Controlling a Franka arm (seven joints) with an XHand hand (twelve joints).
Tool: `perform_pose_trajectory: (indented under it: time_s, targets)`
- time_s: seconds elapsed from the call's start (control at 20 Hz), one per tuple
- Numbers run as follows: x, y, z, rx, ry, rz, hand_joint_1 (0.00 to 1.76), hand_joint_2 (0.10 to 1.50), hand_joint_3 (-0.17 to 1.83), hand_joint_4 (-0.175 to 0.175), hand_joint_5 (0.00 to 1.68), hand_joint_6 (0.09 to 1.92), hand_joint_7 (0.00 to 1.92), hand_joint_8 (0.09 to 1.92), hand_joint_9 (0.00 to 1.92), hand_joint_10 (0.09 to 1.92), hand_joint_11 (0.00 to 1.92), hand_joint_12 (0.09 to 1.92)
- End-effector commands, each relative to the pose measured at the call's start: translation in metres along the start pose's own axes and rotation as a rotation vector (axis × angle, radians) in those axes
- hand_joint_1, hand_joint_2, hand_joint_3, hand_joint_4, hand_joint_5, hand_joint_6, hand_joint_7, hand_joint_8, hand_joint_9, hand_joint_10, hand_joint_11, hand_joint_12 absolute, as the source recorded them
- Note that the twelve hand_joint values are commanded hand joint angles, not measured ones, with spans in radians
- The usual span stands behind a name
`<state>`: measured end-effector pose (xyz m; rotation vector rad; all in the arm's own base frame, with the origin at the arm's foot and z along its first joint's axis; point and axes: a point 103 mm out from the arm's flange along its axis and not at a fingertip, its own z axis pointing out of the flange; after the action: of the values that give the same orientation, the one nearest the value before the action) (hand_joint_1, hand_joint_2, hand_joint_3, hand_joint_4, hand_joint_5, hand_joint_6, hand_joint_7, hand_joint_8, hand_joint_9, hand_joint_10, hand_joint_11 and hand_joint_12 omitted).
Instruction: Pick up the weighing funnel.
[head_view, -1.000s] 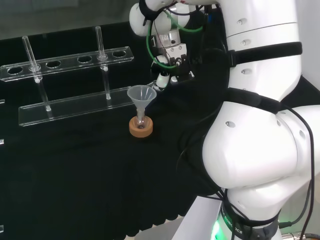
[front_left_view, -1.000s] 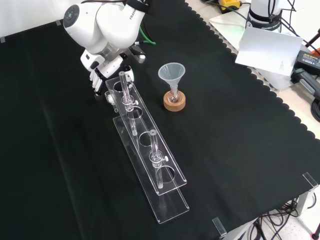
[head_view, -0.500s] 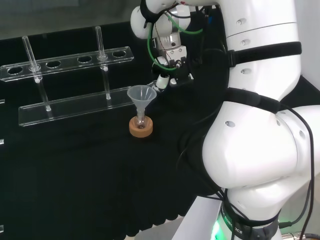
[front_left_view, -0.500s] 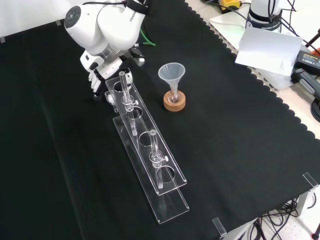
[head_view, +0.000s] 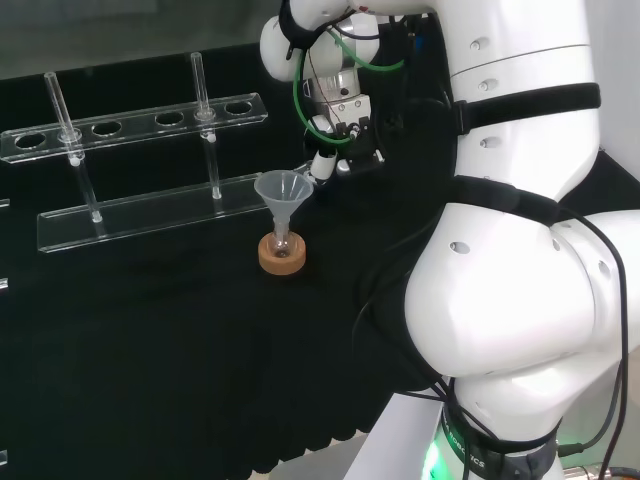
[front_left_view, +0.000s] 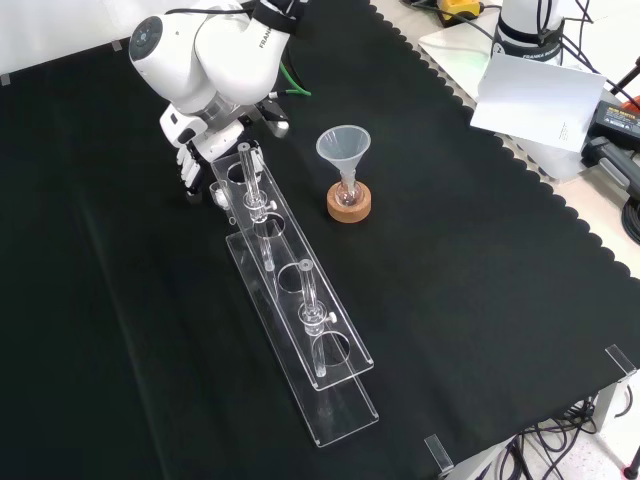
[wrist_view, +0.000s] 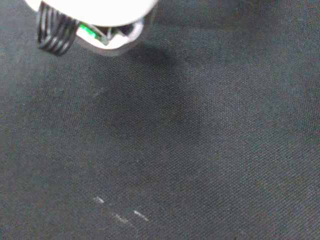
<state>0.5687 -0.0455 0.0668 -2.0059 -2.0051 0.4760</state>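
Now the hand (front_left_view: 190, 158) hangs low beside the rack (front_left_view: 290, 290), reaching at the weighing funnel (front_left_view: 217, 190); its grip I cannot tell; next, secure it and lift.

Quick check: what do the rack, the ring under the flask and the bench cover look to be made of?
Rack: clear rigid plastic, probably acrylic, glossy; its edges catch light. Ring: cork, by its tan, matt, grainy look. Cover: black woven cloth, matt; the weave shows close up.
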Motion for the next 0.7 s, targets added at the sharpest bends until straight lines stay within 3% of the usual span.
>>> perform_pose_trajectory:
  time_s: [0.05, 0.7]
  targets:
    - [-0.0019, 0.0015, 0.0005, 0.002, -0.006, 0.009, 0.96, 0.55, 0.72, -0.029, 0.8, 0.89, 0.47, 0.73, 0.69, 0.58, 0.52, 1.28]
    - [0.0008, 0.0057, 0.0021, 0.014, -0.01, -0.008, 0.96, 0.56, 0.72, -0.022, 0.86, 0.91, 0.47, 0.73, 0.7, 0.58, 0.53, 1.27]
